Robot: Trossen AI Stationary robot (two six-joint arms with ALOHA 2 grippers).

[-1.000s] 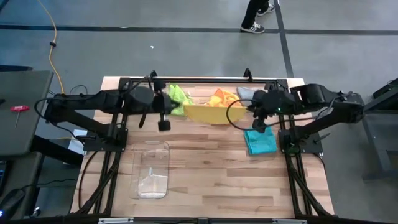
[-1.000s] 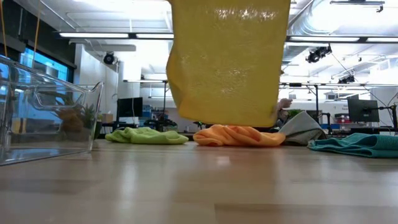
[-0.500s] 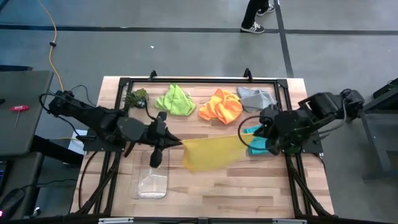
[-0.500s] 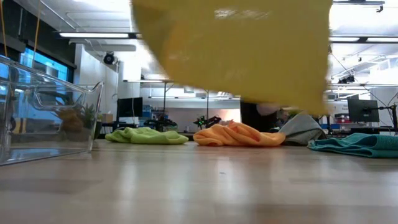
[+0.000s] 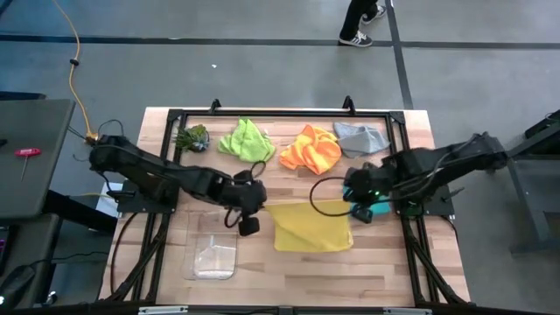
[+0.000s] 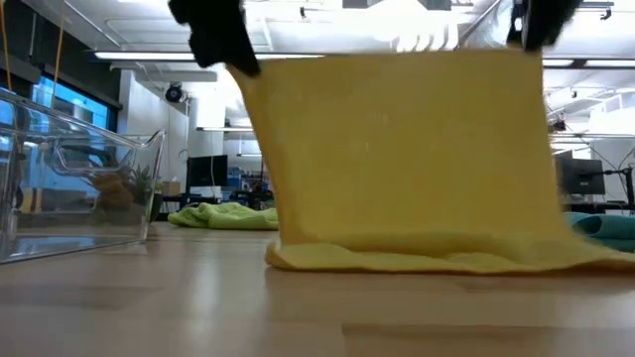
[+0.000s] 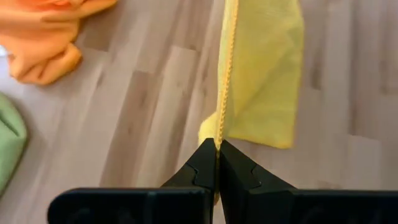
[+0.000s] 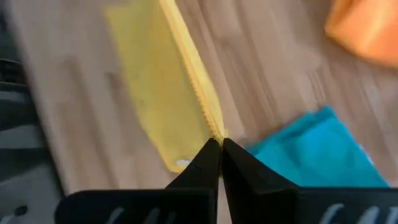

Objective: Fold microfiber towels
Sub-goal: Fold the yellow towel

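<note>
Wooden tabletop (image 5: 297,267) bore the yellow towel's (image 5: 313,227) lower edge mid-table. Left gripper (image 7: 217,149) and right gripper (image 8: 219,144) pinched its top corners shut. Uneven lowering might wrinkle it.

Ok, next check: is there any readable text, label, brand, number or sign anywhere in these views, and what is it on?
None readable in any view.
Yellow towel, held by left gripper and right gripper: plain, no tag visible.
Orange towel, lime green towel, grey towel, teal towel: no print.
Clear plastic bin: no label seen.
Monitors in the room behind: too small to read.
</note>
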